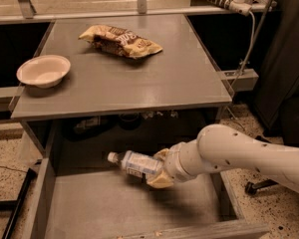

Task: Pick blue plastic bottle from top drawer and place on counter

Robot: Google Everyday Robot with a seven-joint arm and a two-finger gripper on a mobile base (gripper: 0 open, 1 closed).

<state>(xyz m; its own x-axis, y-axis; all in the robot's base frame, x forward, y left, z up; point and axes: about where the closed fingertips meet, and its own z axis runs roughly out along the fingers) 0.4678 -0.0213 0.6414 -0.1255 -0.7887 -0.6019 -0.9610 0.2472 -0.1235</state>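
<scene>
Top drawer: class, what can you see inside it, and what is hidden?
Inside the top drawer, the tool grips the blue plastic bottle, cap pointing left, above the grey floor. The tool covers the bottle's base; the arm hides some floor.

Count, camera view: blue plastic bottle (134, 163) ×1; top drawer (114, 208) ×1, pulled out; counter (139, 78) ×1; on the counter, snack bag (120, 41) ×1 and white bowl (43, 70) ×1; white robot arm (239, 153) ×1, carrying gripper (157, 168) ×1, positioned over the drawer with two tan fingers (160, 181) clamped around the bottle; dark items in the recess under the counter, number not determinable.
</scene>
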